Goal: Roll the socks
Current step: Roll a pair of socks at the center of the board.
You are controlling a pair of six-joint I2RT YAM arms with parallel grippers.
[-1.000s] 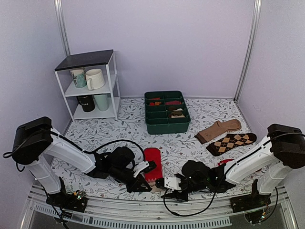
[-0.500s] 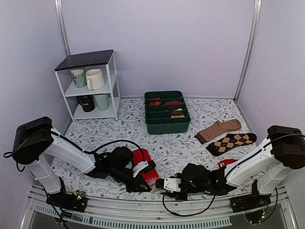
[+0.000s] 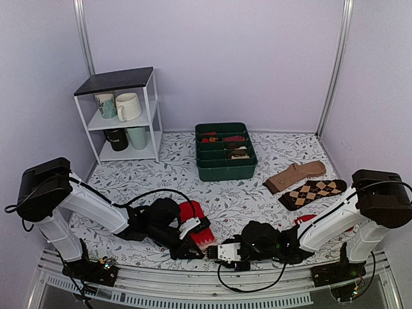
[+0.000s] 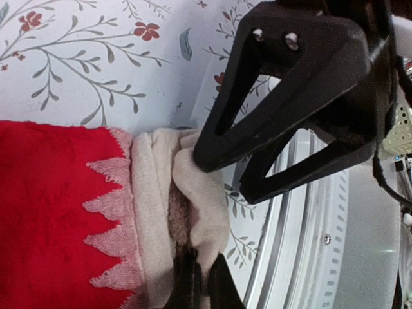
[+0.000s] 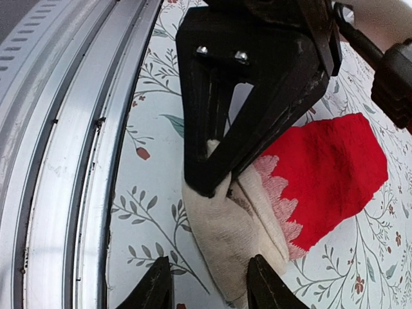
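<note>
The red socks (image 3: 191,217) lie near the front edge, their pale beige end (image 3: 206,243) toward the rail. My left gripper (image 3: 195,248) is shut on that beige end; in the left wrist view its tips (image 4: 199,283) pinch a fold of the beige fabric (image 4: 201,193) next to the red part (image 4: 51,193). My right gripper (image 3: 216,251) is open, right beside it. In the right wrist view its tips (image 5: 209,290) straddle the beige end (image 5: 225,225) without closing, and the left gripper (image 5: 251,84) is just ahead. The red part (image 5: 328,161) lies beyond.
A metal rail (image 3: 193,293) runs along the near edge, close to both grippers. A green divided bin (image 3: 225,170) stands at centre back. A brown sock (image 3: 296,175) and an argyle sock (image 3: 313,192) lie at right. A bit of red fabric (image 3: 302,220) shows by the right arm. A white shelf (image 3: 122,112) holds mugs.
The red part of the socks swung a little left, with the left gripper still on their beige end. The right gripper turned a little beside that end.
</note>
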